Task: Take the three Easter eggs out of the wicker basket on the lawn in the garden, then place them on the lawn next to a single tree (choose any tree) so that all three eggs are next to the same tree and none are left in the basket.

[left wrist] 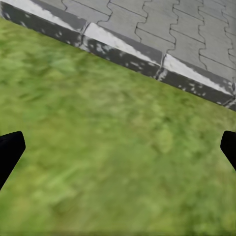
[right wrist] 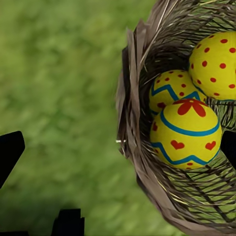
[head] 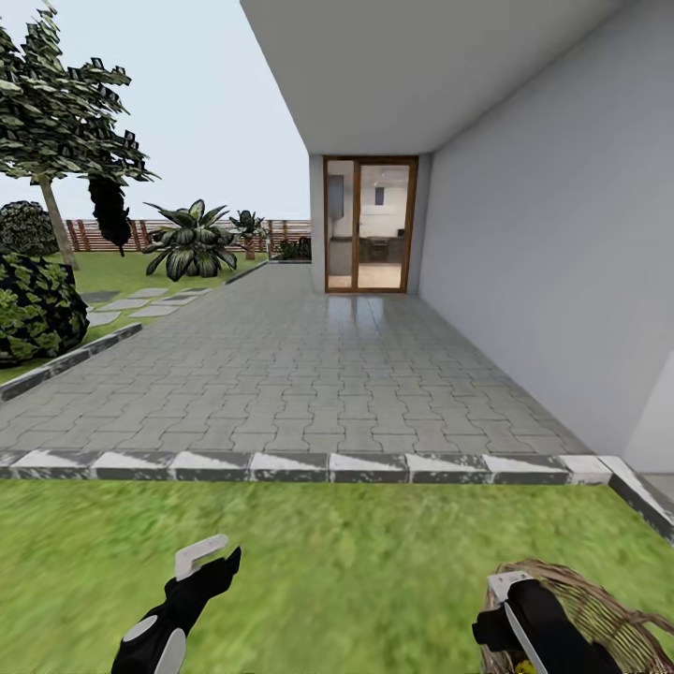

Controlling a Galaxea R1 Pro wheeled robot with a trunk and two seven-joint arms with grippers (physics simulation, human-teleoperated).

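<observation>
So far nothing is done: all three Easter eggs [right wrist: 184,132] sit in the wicker basket [right wrist: 142,167], and both the left gripper [left wrist: 118,152] and right gripper [right wrist: 118,152] are spread wide, holding nothing.

Three yellow eggs [right wrist: 186,132] lay touching inside the wicker basket [right wrist: 142,162] on the lawn [head: 356,571], apparently at five o'clock; a tree [head: 56,122] stood at ten.

text: none readable | labels: none | numbers: none | signs: none
</observation>
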